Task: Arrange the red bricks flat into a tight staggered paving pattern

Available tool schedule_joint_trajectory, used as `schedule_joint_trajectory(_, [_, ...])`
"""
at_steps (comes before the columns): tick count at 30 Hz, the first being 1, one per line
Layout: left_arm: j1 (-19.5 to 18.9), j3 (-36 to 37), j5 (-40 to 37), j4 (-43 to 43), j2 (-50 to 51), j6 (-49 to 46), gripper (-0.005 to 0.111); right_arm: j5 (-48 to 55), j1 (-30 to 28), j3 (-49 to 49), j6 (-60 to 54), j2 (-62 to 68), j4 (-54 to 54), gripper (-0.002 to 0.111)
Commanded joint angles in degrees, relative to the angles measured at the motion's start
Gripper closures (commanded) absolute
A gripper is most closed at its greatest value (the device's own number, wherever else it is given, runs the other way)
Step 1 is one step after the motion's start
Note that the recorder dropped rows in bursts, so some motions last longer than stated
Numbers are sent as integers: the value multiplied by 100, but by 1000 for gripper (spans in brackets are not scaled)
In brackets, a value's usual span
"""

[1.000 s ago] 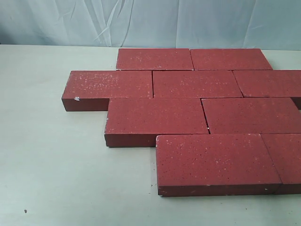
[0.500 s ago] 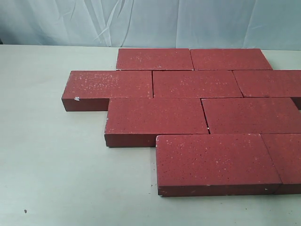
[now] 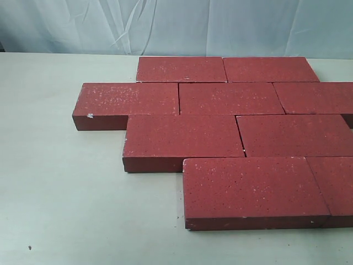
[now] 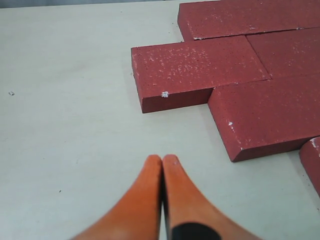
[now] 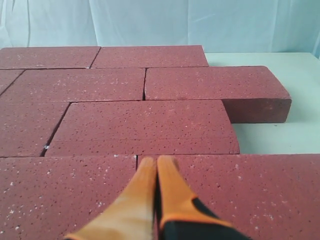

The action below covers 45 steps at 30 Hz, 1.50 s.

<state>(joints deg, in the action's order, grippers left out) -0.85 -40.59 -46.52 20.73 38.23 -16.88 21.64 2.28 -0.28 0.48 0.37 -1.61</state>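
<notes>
The red bricks lie flat in four staggered rows toward the desk's right edge, with their long axes along the far edge. My left gripper, tips pressed together and empty, hangs over bare desk short of the chipped end brick, so it's the nearer one. My right gripper, likewise closed, sits above the nearest row.

Bright, even light from above. The red bricks cast thin soft shadows; pics mostly sharp.
</notes>
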Motion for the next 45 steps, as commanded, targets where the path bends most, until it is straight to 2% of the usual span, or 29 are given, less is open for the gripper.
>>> schedule_joint_trajectory(1, [-11,39,31,-41,-174,5,107,-91,-31,28,-48,-37,-1,109])
schedule_joint_trajectory(15, [-21,135,245,-1175,-1653,-13,107,-74,-31,28,-48,-37,-48,109])
schedule_joint_trajectory(21, [-21,1367,1637,-1290,-2441,-2,107,-74,-31,28,-48,-37,-48,109])
schedule_joint_trajectory(27, [-21,3033,3370,-1227,-3114,22,107,-89,-31,28,-48,-37,-23,109])
schedule_joint_trajectory(32, [-21,3886,4124,-1120,-3625,32,107,-89,-31,28,-48,-37,-23,109])
schedule_joint_trajectory(34, [-21,4059,4162,-1109,-3823,32,107,-89,-31,28,-48,-37,-23,109])
schedule_joint_trajectory(35, [-21,4059,3687,-1213,-3823,15,107,-89,-31,28,-48,-37,-23,109])
schedule_joint_trajectory(38, [-21,4059,3290,-1236,-3823,15,107,-89,-31,28,-48,-37,-23,109])
schedule_joint_trajectory(45, [-21,4059,3281,-1223,-3823,36,107,-89,-31,28,-48,-37,-23,109])
